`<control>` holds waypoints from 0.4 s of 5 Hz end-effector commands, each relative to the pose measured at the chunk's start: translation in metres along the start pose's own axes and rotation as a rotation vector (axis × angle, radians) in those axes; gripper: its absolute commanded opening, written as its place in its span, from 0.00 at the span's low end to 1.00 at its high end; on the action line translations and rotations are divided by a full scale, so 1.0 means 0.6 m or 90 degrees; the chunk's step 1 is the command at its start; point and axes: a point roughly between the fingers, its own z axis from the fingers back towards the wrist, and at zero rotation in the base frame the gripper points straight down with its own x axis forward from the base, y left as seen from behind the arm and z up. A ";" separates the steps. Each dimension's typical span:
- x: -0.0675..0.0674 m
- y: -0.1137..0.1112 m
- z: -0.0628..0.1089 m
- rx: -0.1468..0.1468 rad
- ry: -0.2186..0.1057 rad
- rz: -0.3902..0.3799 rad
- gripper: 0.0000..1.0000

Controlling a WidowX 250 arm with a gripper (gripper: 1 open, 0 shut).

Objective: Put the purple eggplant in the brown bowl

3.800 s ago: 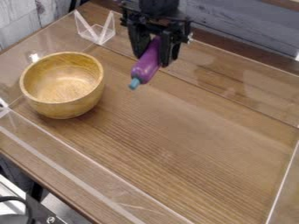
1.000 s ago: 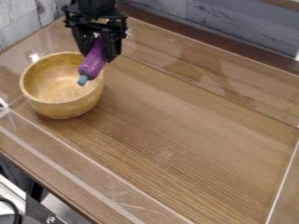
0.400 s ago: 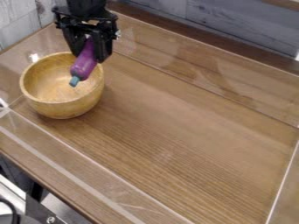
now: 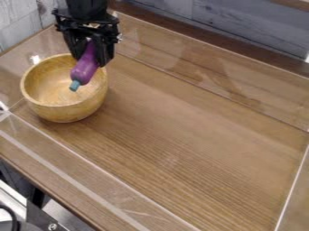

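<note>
The brown bowl (image 4: 49, 90) is a round light wooden bowl at the left of the table. The purple eggplant (image 4: 86, 66) hangs tilted over the bowl's right rim, its teal stem tip pointing down toward the bowl's inside. My black gripper (image 4: 89, 52) is shut on the eggplant's upper end, coming down from the top of the view. The eggplant's top is hidden between the fingers.
A wooden table (image 4: 193, 135) with a clear plastic barrier along its edges (image 4: 72, 194) fills the view. A grey plank wall (image 4: 241, 23) stands behind. A clear plastic bracket sits at the far left edge near the bowl.
The gripper has carried the eggplant from the table's back middle leftward to above the bowl's right rim. In the last half second it shifted only slightly left and down.
</note>
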 end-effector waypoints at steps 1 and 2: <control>0.002 0.010 0.014 0.013 -0.024 0.002 0.00; 0.001 0.012 0.010 0.014 -0.022 0.002 0.00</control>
